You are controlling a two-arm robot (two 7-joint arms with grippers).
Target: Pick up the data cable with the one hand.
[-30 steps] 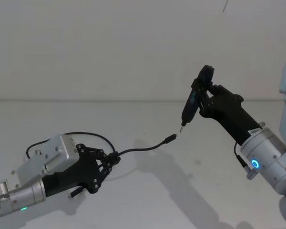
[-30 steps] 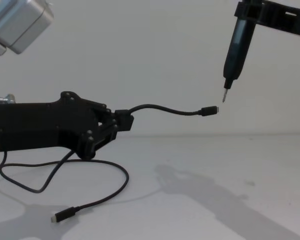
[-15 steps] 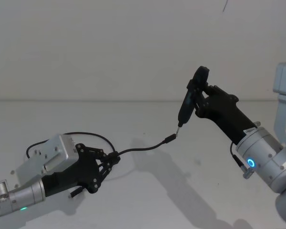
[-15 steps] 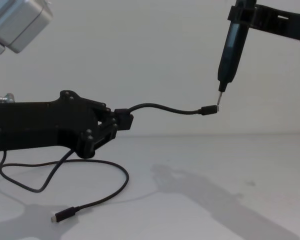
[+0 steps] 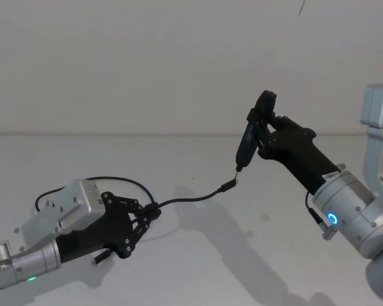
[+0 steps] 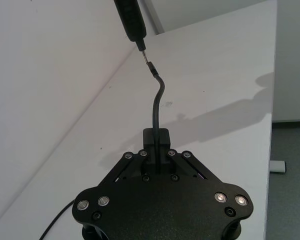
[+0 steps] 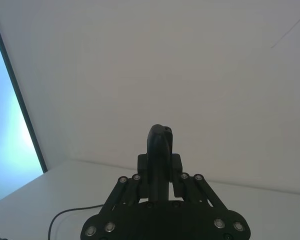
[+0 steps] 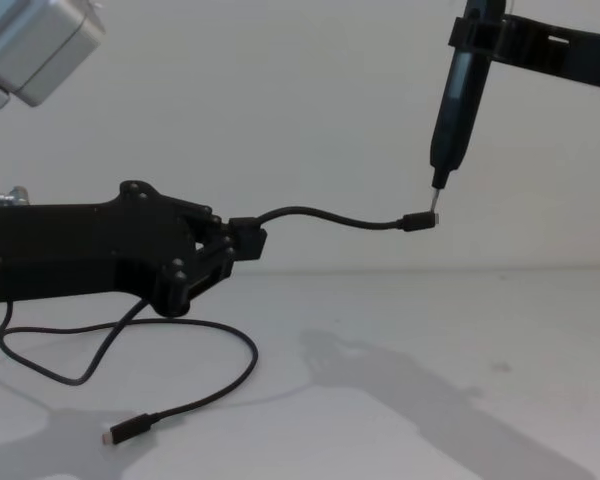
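As left gripper (image 8: 248, 243) clamps it, data cable (image 8: 325, 217) juts rightward

- The data cable (image 8: 320, 216) is a thin black cord. One stretch juts out level from the left gripper's (image 8: 242, 243) closed fingertips, held above the white table, ending in a small black plug (image 8: 418, 221).
- The rest hangs from the gripper and loops across the tabletop; its other plug (image 8: 123, 431) lies flat near the front edge.
- The left gripper, bulky, black and angular on a silver wrist, reaches in low from the left, pinching the cord.
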